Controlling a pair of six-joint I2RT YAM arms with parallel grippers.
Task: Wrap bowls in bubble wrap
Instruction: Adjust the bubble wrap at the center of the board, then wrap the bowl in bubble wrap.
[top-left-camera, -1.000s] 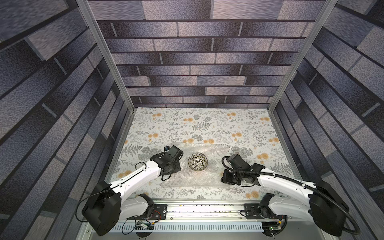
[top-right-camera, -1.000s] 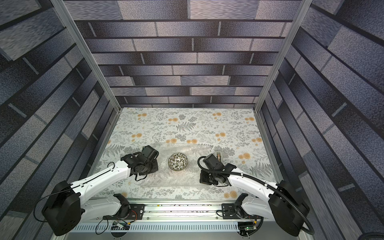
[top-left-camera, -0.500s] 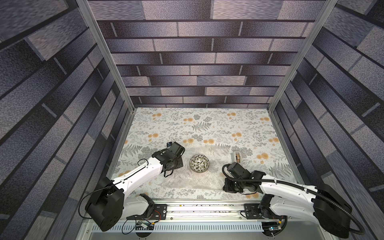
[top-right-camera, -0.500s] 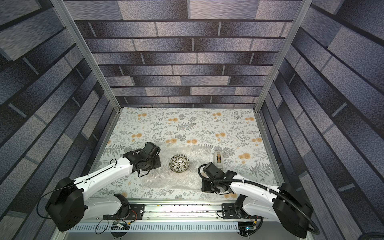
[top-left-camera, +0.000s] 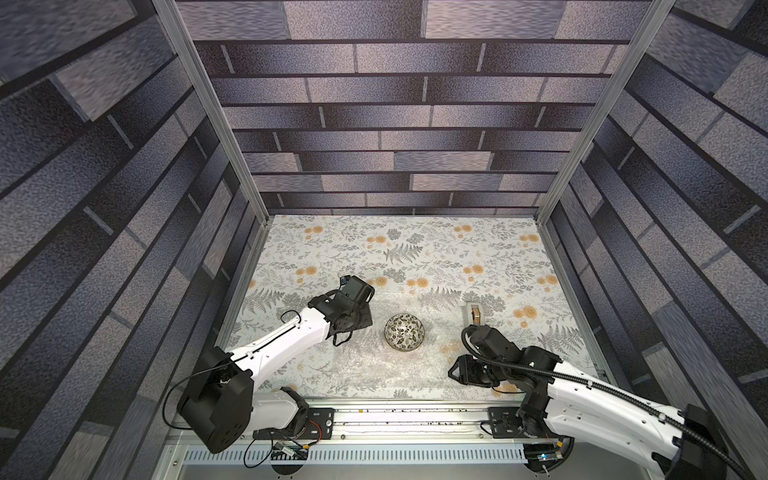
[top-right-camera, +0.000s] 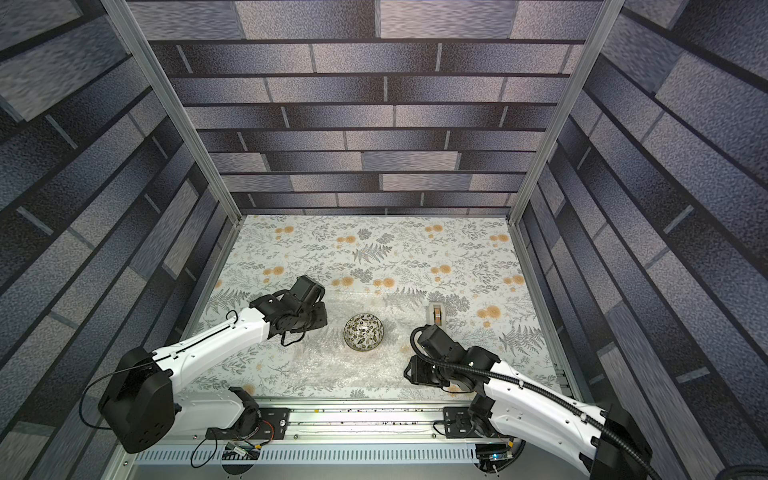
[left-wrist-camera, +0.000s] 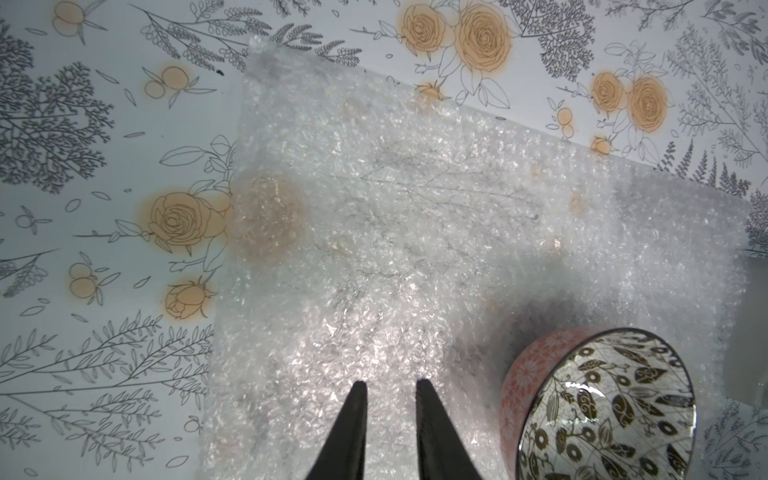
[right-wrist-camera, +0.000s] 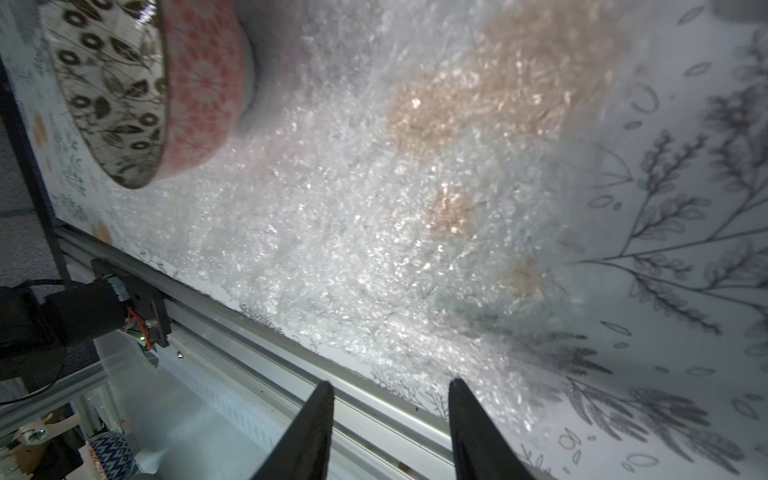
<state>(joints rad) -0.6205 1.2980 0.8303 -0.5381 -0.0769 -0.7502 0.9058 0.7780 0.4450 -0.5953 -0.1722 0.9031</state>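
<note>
Floral tabletop (top-left-camera: 415, 249); bubble wrap (left-wrist-camera: 374, 208) under the speckled bowl (top-left-camera: 404, 332); left gripper (left-wrist-camera: 390, 382) and right gripper (right-wrist-camera: 391, 382) flank it, jaws apart, seemingly empty; best pinch a wrap edge, fold over.

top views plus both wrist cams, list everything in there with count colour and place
bowl: 1, black-and-white leaf print inside, pinkish-red outside, upright on the bubble wrap between the arms
bubble wrap: 1 sheet, clear, spread flat on the table's near half
tape dispenser: 1, grey with tan roll, by the wrap's far edge on the right arm's side
table: 1, white with grey ferns and orange flowers
walls: 3, grey brick pattern, around the table's sides and back
left end effector: 1, black, slightly open, empty, over the wrap beside the bowl
right end effector: 1, black, open, empty, over the wrap's near edge
</note>
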